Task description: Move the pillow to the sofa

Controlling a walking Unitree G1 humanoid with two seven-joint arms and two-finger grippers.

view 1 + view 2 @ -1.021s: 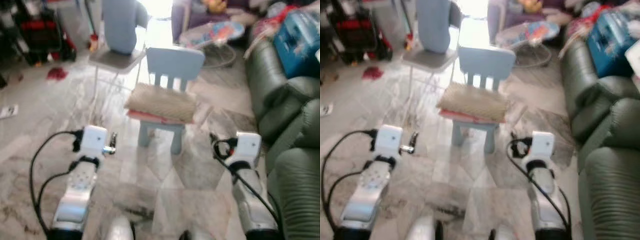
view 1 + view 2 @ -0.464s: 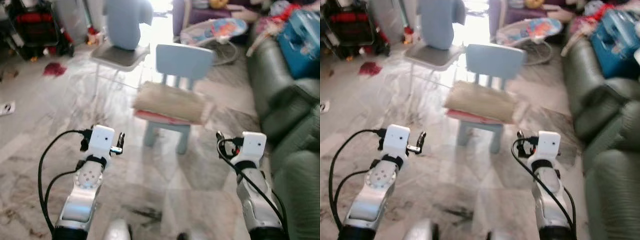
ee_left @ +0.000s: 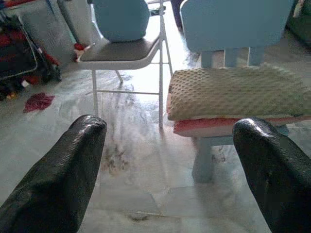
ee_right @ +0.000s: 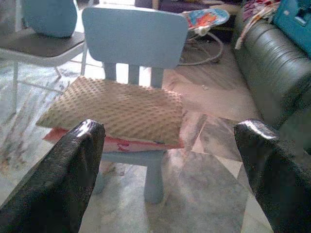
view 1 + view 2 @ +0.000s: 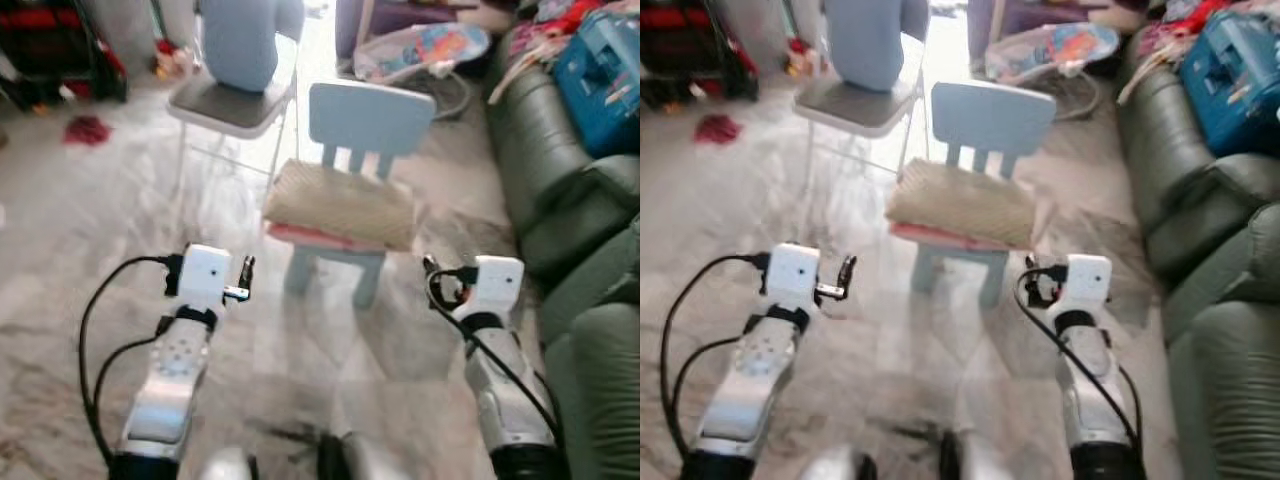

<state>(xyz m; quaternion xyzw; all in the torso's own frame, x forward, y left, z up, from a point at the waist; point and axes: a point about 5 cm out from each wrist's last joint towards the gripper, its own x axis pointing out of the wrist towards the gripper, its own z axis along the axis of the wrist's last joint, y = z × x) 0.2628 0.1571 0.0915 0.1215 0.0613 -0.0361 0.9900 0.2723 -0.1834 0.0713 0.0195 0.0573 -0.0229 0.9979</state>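
A beige textured pillow (image 5: pixel 340 205) lies on a pink cushion on the seat of a small light-blue child's chair (image 5: pixel 370 115), straight ahead of me on the marble floor. The dark green leather sofa (image 5: pixel 560 170) runs along the right side. My left gripper (image 5: pixel 245 272) is held out short of the chair's left front corner, and my right gripper (image 5: pixel 432 268) short of its right front corner. Both are open and hold nothing. In the wrist views the pillow (image 3: pixel 238 92) (image 4: pixel 116 109) lies a little beyond the spread black fingers (image 3: pixel 58 174) (image 4: pixel 58 174).
A grey folding chair (image 5: pixel 235 105) with a blue cushion stands behind the child's chair on the left. A baby bouncer (image 5: pixel 420 50) is at the back. A blue box (image 5: pixel 600 70) and clutter lie on the sofa's far end. A red cloth (image 5: pixel 88 130) lies on the floor.
The whole view has shifted as I move, and the child's chair looks slightly nearer. Both arms keep the same outstretched pose with open fingers.
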